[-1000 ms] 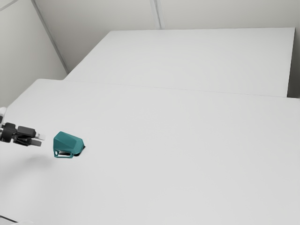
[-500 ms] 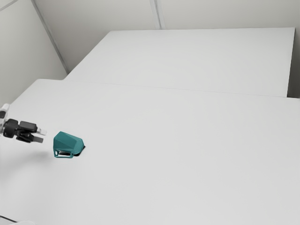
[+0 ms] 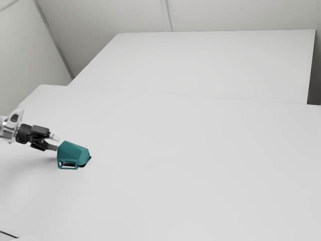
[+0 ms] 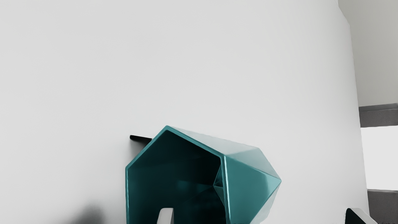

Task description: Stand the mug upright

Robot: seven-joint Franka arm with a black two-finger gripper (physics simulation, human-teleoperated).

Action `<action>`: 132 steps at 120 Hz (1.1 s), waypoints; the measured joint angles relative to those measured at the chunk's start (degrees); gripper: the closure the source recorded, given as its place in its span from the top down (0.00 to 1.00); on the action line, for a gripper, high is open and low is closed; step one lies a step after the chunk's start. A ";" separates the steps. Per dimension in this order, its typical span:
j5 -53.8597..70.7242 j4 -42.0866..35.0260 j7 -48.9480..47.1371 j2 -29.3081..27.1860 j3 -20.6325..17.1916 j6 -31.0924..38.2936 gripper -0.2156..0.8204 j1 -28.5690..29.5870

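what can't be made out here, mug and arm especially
- Mug, wrist view: bottom edge cuts off part of its mouth; a fingertip covers some of the inside
- Dark shape beside it, wrist view: partly behind the mug
- Arm: cut off by the exterior view's left edge
- Gripper touching mug or not, exterior view: too small

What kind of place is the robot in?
Maybe a robot practice room: there's a wide, smooth white table, a teal, many-sided mug lying on its side, and a black two-finger gripper at its mouth.
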 joint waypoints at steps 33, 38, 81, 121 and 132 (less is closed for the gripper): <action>-0.15 -0.02 -1.66 1.54 -1.57 -0.23 0.79 -0.02; -0.20 -0.02 -1.85 1.63 -1.74 -0.25 0.79 -0.02; -0.41 -0.30 -3.05 1.84 -3.39 1.09 0.63 -0.04; -0.43 -0.35 -3.62 1.84 -4.01 2.56 0.27 -0.03; -0.42 -0.33 -3.71 1.63 -4.22 2.72 0.18 -0.03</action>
